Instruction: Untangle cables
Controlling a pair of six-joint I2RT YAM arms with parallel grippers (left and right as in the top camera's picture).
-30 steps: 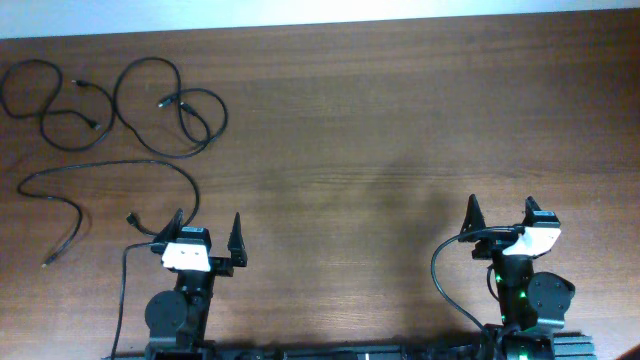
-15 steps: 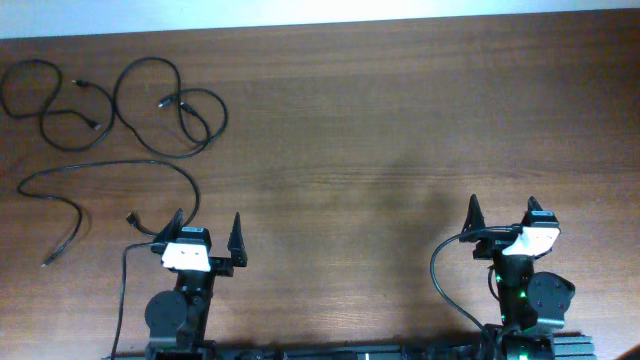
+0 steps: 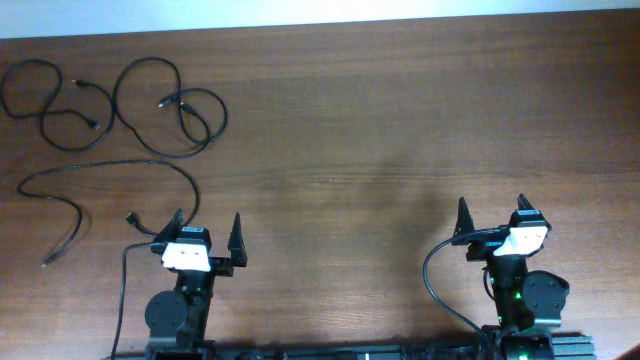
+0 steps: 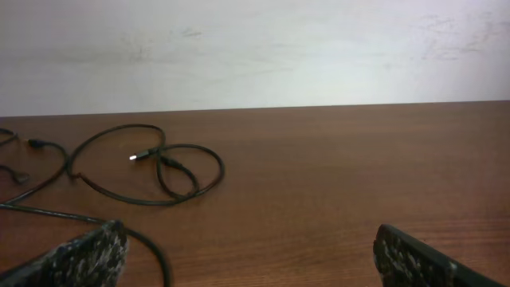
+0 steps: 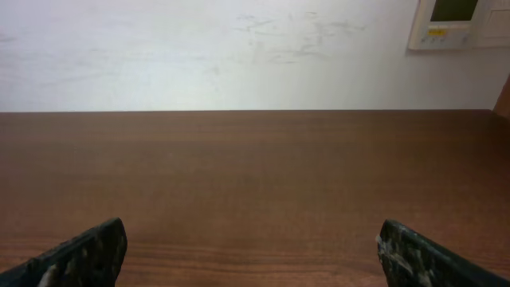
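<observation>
Overhead, three cables (image 3: 188, 115) are being counted on the table (image 3: 380, 120), all gathered toward its far left corner, though the count is being left uncertain where the cords cross. Two of them are lying in loops near the far edge, one with its loops overlapping each other. The third, the long cable (image 3: 110, 163), is arching closer to the near edge, with one stretch running just beside a finger of the left gripper (image 3: 208, 214); whether it is touching cannot be told. Two grippers are being shown along the near edge. The left gripper's jaws are being held wide apart with nothing between them. The right gripper (image 3: 491, 198), toward the near right corner and well apart from the cables, is likewise being held spread and empty. From the left wrist view, the cables are being seen ahead on the left.
</observation>
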